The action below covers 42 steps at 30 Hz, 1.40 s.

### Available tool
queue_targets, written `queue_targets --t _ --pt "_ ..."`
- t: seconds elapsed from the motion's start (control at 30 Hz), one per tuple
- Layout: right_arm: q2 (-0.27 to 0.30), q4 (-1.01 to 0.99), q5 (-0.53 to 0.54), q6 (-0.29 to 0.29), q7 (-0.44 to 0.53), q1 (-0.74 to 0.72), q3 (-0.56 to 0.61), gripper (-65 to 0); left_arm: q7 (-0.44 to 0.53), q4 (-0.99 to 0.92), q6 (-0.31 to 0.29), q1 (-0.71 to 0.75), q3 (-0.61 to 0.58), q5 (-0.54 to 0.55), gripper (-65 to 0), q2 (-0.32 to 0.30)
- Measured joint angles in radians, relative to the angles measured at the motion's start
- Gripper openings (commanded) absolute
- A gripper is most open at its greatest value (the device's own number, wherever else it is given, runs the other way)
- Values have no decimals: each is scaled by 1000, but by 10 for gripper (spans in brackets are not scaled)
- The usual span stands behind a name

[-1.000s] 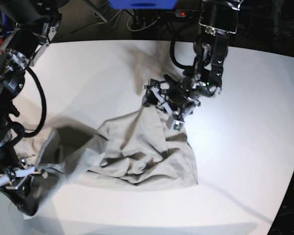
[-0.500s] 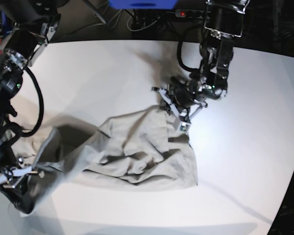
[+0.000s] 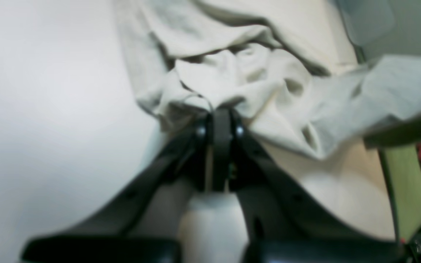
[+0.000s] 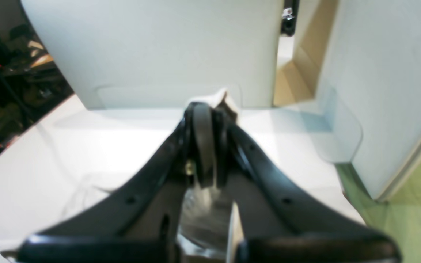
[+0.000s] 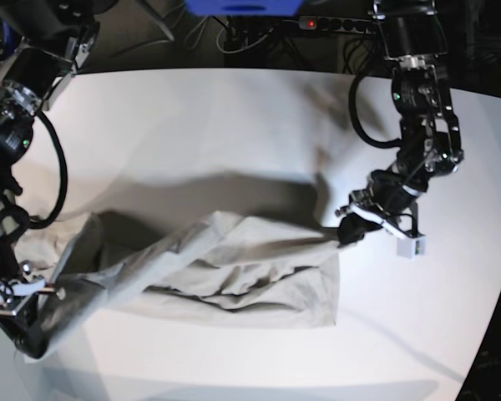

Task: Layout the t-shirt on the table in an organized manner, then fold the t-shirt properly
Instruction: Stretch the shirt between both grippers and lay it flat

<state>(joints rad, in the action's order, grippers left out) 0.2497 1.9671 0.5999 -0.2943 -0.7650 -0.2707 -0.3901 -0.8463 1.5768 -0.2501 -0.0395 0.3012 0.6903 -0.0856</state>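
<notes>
**A:** Anything different from a second ago?

**B:** Plenty. Starting at lower left of the base view: same clamp by the right gripper [image 5: 17, 294], shut hard on one end of the t-shirt [image 5: 234, 266], no shift there. Across the middle: no longer a crumpled heap. Now drawn out into a long band over the white table [image 5: 192, 125], sagging and creased, with the lower edge resting on the tabletop.

**A:** And over on the right?

**B:** Went from spread wide above the cloth to snapped shut on it. That is the left gripper [image 5: 349, 229], now right of centre, pinching the shirt's other end and carried off rightward from the grab spot.

**A:** Confirmed up close?

**B:** Yes. In the left wrist view, pressed together with a bunch of fabric caught at the tips. In the right wrist view, closed likewise, a scrap of cloth poking out past the tips.

**A:** Meaning for the job?

**B:** Probably the spreading stage, not folding yet. Held at both ends, so likely ready for pulling taut and laying flat. Still wrinkled, and sleeves and collar impossible to pick out.
</notes>
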Motion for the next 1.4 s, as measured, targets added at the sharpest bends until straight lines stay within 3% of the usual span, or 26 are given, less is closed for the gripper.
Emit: queue_targets --t 0.23,0.47,0.67,0.87,1.2,1.4 --pt "-3 1 -2 0 -9 56 -69 -650 -7 33 -5 -46 49 35 -648 -3" --pt "-6 4 1 -3 -2 103 -195 -650 -13 272 -9 109 52 40 -648 -156" --pt "-3 4 0 -3 -9 108 -259 -650 -15 383 -16 180 181 146 -649 -188" --pt "4 -5 -6 -4 -6 86 -215 -650 -10 200 -16 27 202 167 -649 -227" --pt "3 -135 5 -8 -1 77 -162 -650 -2 -198 -8 -142 2 152 -649 -217" --pt "11 -142 3 -7 -3 117 -173 -650 -10 -177 -6 -136 -8 160 -649 -227"
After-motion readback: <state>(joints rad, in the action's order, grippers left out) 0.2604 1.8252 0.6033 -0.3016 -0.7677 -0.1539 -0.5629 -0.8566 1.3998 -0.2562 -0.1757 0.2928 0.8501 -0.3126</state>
